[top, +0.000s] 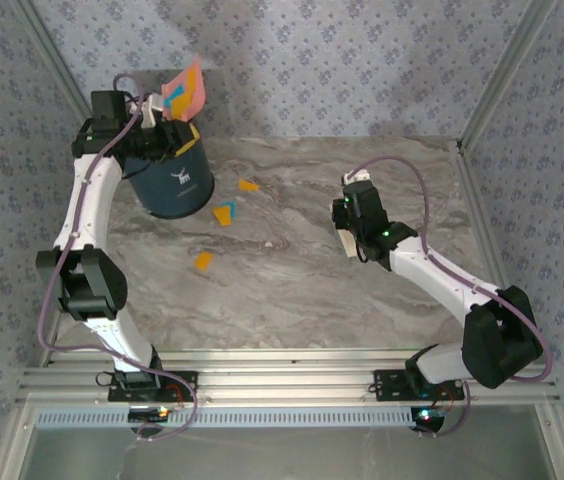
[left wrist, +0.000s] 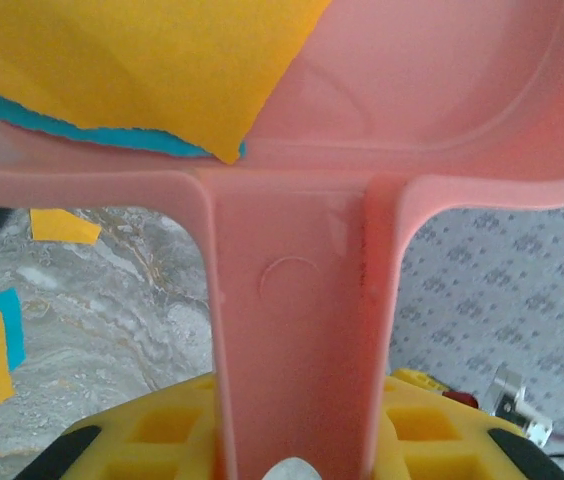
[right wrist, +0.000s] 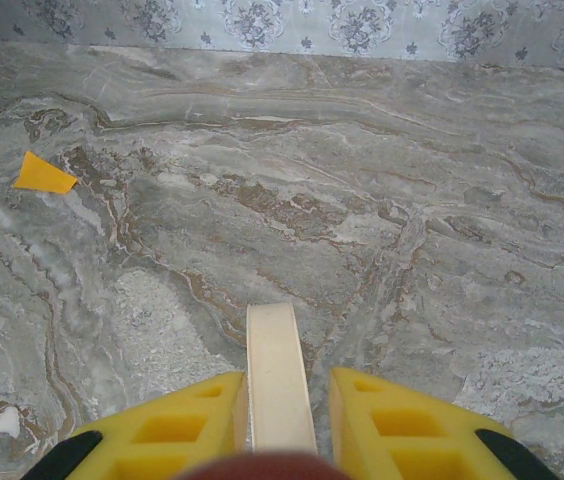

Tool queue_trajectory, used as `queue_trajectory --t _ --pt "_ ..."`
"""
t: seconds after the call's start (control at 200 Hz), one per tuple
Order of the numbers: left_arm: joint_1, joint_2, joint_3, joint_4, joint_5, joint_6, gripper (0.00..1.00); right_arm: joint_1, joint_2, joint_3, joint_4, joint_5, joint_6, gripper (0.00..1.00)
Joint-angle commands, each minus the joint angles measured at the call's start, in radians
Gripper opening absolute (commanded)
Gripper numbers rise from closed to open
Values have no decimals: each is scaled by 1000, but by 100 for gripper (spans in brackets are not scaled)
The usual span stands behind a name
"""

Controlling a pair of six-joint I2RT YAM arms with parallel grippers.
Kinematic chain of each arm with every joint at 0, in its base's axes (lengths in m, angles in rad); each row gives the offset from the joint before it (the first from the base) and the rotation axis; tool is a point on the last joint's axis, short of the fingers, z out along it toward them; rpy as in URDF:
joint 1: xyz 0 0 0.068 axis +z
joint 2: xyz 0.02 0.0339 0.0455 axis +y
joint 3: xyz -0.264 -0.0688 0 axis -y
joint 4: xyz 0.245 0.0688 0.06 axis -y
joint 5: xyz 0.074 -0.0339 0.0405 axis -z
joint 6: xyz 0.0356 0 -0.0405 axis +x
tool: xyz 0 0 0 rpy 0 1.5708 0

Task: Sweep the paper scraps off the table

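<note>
My left gripper [top: 167, 125] [left wrist: 297, 425] is shut on the handle of a pink dustpan [top: 184, 92] [left wrist: 302, 300], held tilted above a dark blue bucket [top: 174, 180]. Orange and cyan paper scraps [left wrist: 162, 60] lie in the pan. More paper scraps rest on the table [top: 362, 290]: an orange one [top: 249, 185], a cyan and orange pair [top: 224, 213] and another orange one [top: 203, 260]. My right gripper [top: 347, 232] [right wrist: 284, 400] hovers well above the table's middle right, shut on a cream flat tool [right wrist: 277, 370]. An orange scrap [right wrist: 44, 174] lies far to its left.
The bucket stands at the table's back left corner. Blue-grey floral walls [top: 362, 60] close in the back and sides, and an aluminium frame [top: 312, 375] runs along the near edge. Bare marble stretches between the scraps and my right arm.
</note>
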Motion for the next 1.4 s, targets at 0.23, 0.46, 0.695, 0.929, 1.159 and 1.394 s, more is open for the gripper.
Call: queue_trajectory --t 0.23,0.46,0.695,0.929,1.159,1.394 --pt "41 -53 -99 248 85 -238 0 -8 -14 -1 5 -7 31 0" --pt "55 -59 -162 384 115 -361 0 -9 -11 -1 4 -7 32 0" --pt "62 -87 -219 507 127 -479 0 -13 -8 -5 3 -7 33 0" --pt "66 -93 -258 630 144 -589 0 -14 -7 -9 5 -7 35 0" --pt "68 -92 -299 747 149 -698 0 -15 -8 -8 5 -10 36 0" --pt "71 -83 -333 860 145 -802 0 -17 -7 -11 3 -10 37 0"
